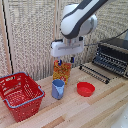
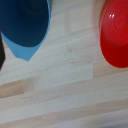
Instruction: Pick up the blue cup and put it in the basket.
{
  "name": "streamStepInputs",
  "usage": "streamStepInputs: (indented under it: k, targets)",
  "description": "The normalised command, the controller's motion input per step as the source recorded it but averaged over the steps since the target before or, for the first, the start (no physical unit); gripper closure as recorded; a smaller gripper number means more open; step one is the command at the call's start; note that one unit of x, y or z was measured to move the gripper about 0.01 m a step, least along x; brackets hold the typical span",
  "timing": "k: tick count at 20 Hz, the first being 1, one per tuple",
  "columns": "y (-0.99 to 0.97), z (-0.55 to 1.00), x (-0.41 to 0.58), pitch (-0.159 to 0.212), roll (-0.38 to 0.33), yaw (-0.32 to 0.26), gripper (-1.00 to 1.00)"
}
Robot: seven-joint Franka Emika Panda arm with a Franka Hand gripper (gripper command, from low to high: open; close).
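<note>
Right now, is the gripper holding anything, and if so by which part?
Nothing is held. The gripper hangs above the blue cup, apart from it; the cup stands on the table.

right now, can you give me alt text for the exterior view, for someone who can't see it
A white robot arm's gripper hangs above a light-blue cup on a wooden table. A red basket sits toward the exterior view's left and a shallow red bowl to its right, with a toaster oven behind.
</note>
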Motion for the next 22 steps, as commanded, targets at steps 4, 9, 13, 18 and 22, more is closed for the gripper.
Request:
streamStepInputs:
  k: [4, 9, 13, 18, 22]
  targets:
    - [0.13, -0.68, -0.028, 0.012, -0.04, 0.0, -1.0]
    - [0.12, -0.62, -0.022, 0.045, -0.031, 0.0, -1.0]
    - [0.08, -0.47, -0.004, 0.072, -0.021, 0.0, -1.0]
    - [0.01, -0.23, 0.0, 0.02, -0.003, 0.0, 1.0]
    - [0.02, -0.03, -0.014, 0.0, 0.0, -0.026, 1.0]
